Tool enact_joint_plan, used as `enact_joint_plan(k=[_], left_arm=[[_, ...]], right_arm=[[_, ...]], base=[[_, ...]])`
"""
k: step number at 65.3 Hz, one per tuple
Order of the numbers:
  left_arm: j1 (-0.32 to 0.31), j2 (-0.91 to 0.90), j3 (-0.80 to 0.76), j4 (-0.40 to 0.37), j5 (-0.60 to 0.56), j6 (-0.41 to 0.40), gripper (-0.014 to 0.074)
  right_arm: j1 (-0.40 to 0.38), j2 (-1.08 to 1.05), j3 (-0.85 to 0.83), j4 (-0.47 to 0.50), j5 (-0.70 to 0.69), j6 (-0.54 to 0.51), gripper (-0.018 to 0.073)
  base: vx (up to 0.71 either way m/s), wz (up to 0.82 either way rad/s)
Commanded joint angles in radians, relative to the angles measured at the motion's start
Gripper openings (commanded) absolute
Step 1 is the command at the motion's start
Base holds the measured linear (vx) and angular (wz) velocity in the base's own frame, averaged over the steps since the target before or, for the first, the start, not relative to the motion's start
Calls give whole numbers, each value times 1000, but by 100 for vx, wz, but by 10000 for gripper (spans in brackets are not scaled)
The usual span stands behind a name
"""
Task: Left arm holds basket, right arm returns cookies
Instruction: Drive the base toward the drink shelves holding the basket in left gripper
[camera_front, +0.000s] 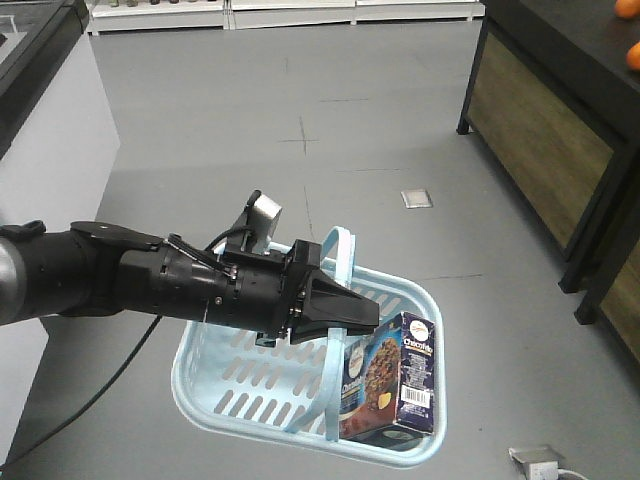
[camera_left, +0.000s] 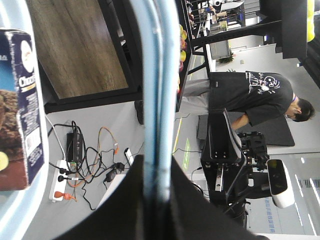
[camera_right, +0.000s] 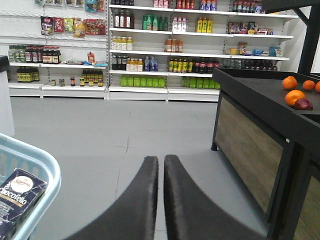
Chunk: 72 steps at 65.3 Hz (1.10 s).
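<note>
A black left arm (camera_front: 150, 280) reaches in from nine o'clock, its left pincer (camera_front: 350, 312) clenched on the two loop handles of a light blue basket (camera_front: 240, 400), which appears to hang well above the grey floor. The navy cookies (camera_front: 400, 385) box stands upright in the basket's corner, at four o'clock from that pincer. The right pincer (camera_right: 161, 162), seen only from its own wrist camera, is clenched on nothing, with the box at its eight o'clock. Holding looks done; lifting the box out and returning it, perhaps to the stocked shelves (camera_right: 150, 50) at twelve o'clock, remains
</note>
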Motion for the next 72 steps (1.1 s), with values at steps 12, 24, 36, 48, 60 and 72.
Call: enact_joint_plan(k=[12, 24, 36, 48, 60, 72], left_arm=[[-6, -58, -27, -131, 69, 15, -6], [-6, -58, -27, -131, 69, 15, -6], [-6, -58, -27, -131, 69, 15, -6], [-6, -58, -27, -131, 69, 15, -6], [-6, -58, -27, -131, 69, 15, -6], [-6, -58, -27, -131, 69, 15, -6]], right_arm=[[-3, -12, 18, -4, -76, -7, -3], [-3, -12, 18, -4, -76, -7, -3], [-3, -12, 18, -4, -76, -7, -3], [-3, -12, 18, -4, -76, -7, -3], [-3, -12, 18, -4, -76, -7, -3], [-3, -12, 18, -4, -76, -7, -3]], base=[[26, 0], [29, 7], [30, 9], [30, 9], [32, 8], [34, 5]])
